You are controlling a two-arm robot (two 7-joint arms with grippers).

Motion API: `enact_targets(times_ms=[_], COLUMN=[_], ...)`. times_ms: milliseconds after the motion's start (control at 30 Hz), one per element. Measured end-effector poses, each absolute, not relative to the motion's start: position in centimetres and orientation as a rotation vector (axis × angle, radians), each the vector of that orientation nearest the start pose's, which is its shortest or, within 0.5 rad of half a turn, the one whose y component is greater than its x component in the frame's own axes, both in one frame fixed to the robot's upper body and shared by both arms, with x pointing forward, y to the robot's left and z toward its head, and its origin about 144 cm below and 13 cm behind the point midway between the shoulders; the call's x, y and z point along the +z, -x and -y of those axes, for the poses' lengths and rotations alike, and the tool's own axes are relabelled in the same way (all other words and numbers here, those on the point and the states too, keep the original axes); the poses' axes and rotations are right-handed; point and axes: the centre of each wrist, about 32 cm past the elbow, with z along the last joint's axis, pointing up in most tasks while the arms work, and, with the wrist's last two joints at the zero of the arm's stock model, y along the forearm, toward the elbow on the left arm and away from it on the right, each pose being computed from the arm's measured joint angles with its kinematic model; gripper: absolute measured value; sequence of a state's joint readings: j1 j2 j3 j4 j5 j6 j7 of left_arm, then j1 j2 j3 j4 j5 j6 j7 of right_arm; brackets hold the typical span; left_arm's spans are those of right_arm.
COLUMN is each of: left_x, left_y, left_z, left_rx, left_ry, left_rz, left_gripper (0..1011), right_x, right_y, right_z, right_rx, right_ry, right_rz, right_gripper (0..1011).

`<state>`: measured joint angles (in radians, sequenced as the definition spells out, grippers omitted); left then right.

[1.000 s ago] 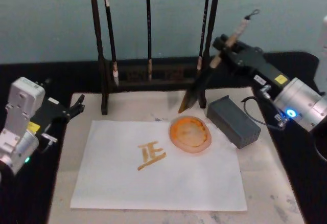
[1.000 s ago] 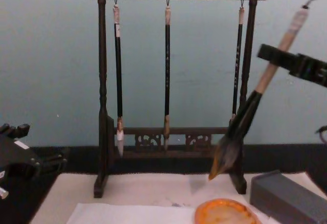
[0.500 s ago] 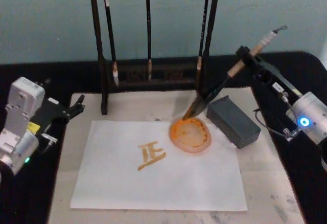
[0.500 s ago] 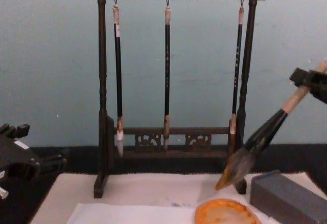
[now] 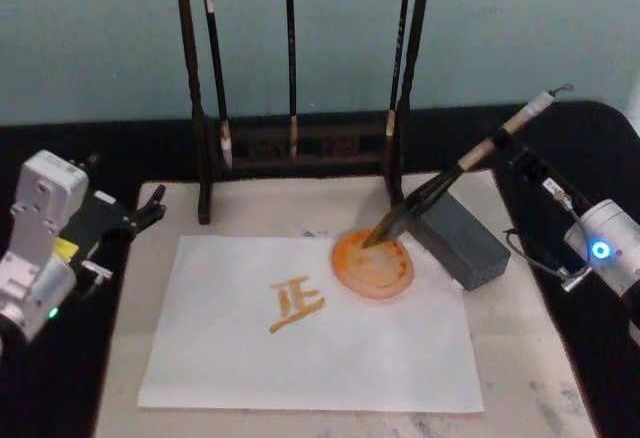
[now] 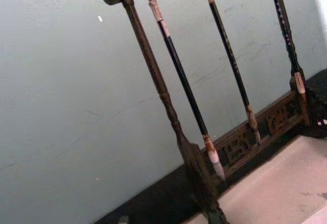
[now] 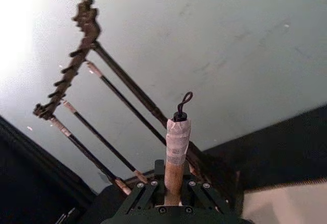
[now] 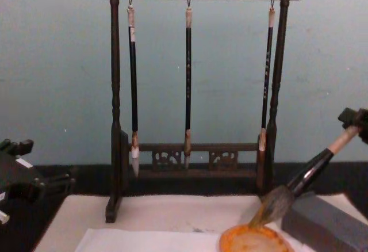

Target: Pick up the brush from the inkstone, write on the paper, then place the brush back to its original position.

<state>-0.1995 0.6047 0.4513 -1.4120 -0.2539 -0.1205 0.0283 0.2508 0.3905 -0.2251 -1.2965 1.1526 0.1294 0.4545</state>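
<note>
Two fingers of the right gripper (image 5: pixel 508 150) are closed on the pale upper handle of the brush (image 5: pixel 455 170), and in the right wrist view they (image 7: pixel 145 189) press on either side of the tan shaft, with the taped end and black cord loop standing clear above them. From that grip the brush slants down and towards the robot's left, its black lower shaft passing just over the far corner of the dark grey slab (image 5: pixel 460 240) (whether it touches there I cannot tell). Its bushy tip rests in the inkstone (image 5: pixel 350 276), an orange dish that sits on the far right part of the paper (image 5: pixel 300 358), beside an orange written character (image 5: pixel 296 304). Behind stands the wooden rack (image 5: pixel 205 158) with three thin brushes hanging. At the table's left edge the left gripper (image 5: pixel 148 210) hangs with its fingers parted and holds nothing.
</note>
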Motion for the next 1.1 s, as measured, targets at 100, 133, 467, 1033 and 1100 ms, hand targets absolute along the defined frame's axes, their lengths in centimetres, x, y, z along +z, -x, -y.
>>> enact_targets(times_ms=[100, 133, 467, 1033, 1100], left_x=[114.0, 114.0, 114.0, 114.0, 114.0], left_y=[-48.9, -48.9, -48.9, -48.9, -48.9], left_z=[-31.0, -31.0, -31.0, -31.0, -31.0], left_rx=[1.248, 1.248, 1.248, 1.248, 1.248], left_ry=[-0.304, -0.304, -0.304, -0.305, -0.304], left_rz=[0.285, 0.285, 0.285, 0.285, 0.285], left_gripper=[1010, 1010, 1010, 1010, 1010], right_x=[114.2, 114.0, 113.0, 112.1, 112.0], right_y=[-52.3, -52.3, -52.6, -52.6, -52.6], right_z=[30.9, 30.9, 30.9, 30.5, 30.4], right_rx=[-0.965, -0.97, -0.99, -1.006, -1.009], right_ry=[-0.503, -0.506, -0.547, -0.549, -0.551], right_rz=[-0.636, -0.648, -0.743, -0.804, -0.806], right_gripper=[165, 165, 165, 165, 165])
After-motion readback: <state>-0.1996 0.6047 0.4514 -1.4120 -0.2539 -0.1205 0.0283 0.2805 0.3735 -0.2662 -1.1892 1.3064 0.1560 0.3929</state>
